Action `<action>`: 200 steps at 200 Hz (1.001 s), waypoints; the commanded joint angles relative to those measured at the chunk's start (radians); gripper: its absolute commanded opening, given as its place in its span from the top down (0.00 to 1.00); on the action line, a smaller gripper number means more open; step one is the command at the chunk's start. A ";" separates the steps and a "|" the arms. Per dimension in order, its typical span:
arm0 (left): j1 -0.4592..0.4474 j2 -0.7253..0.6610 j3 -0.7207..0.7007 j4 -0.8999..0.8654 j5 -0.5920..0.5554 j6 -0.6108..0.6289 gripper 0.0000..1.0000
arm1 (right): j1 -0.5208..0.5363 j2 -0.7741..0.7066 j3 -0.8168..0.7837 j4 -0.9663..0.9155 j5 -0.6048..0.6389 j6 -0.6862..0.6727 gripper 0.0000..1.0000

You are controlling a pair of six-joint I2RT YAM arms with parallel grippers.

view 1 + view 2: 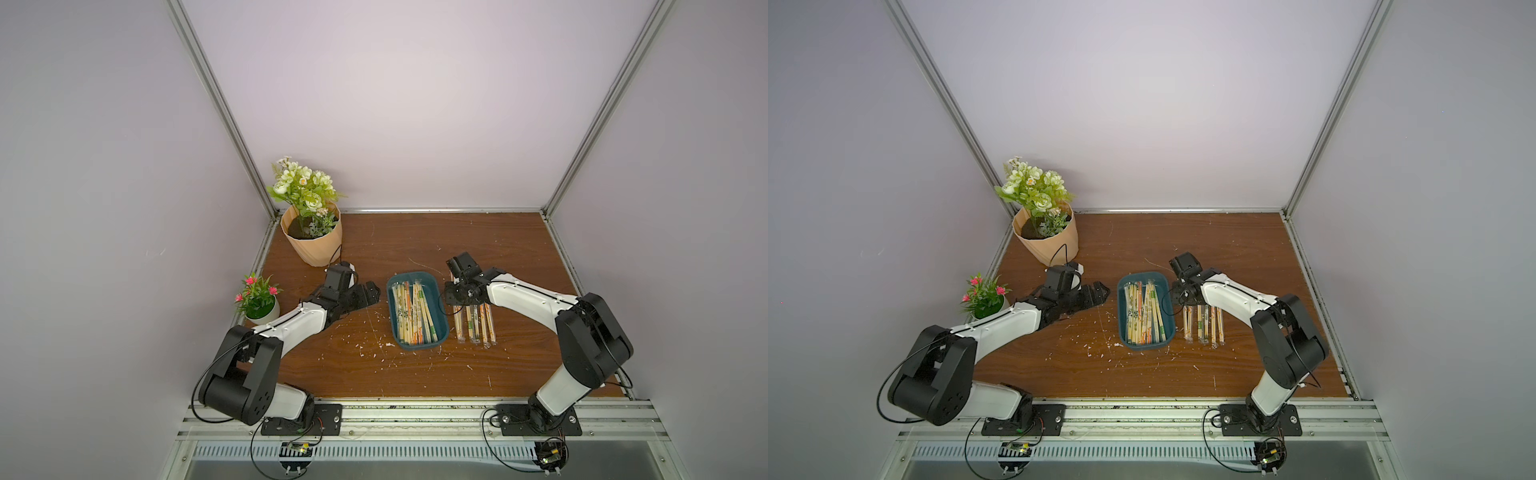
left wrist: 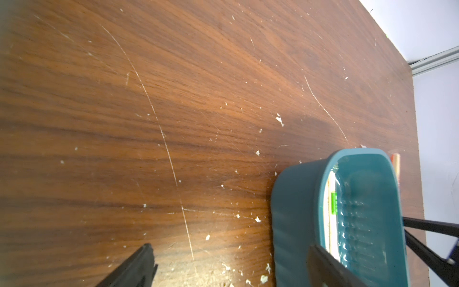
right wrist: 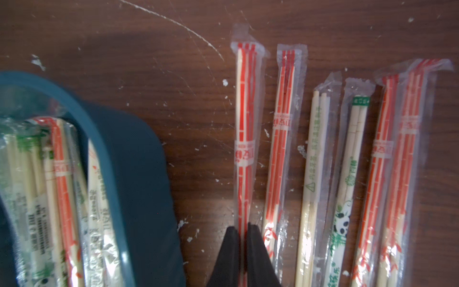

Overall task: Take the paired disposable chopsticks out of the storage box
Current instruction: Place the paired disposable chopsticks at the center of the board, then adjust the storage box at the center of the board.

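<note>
Wood table: right tool pinches orange-printed chopsticks, lettering blurred; left tool wide.

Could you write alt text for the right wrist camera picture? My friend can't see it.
The right gripper is shut on an orange-striped chopstick pair in a clear sleeve. More sleeved pairs lie in a row beside it on the wooden table, and the teal storage box next to them holds more.

Teal shallow box set mid-table, packed with sleeved chopsticks laid lengthwise, some crossed; more pairs laid flat in a row just beside it
</note>
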 commanded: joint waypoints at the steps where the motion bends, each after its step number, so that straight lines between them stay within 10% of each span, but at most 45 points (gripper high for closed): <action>1: 0.010 -0.023 -0.015 -0.011 0.001 0.000 0.02 | 0.005 0.007 0.010 0.020 0.017 -0.013 0.91; 45: 0.011 -0.022 -0.017 -0.006 0.000 -0.001 0.02 | 0.006 0.003 0.012 0.010 0.023 -0.007 0.69; 200: 0.010 -0.015 -0.011 -0.006 -0.003 0.003 0.02 | 0.142 -0.048 0.045 -0.022 -0.035 0.084 0.68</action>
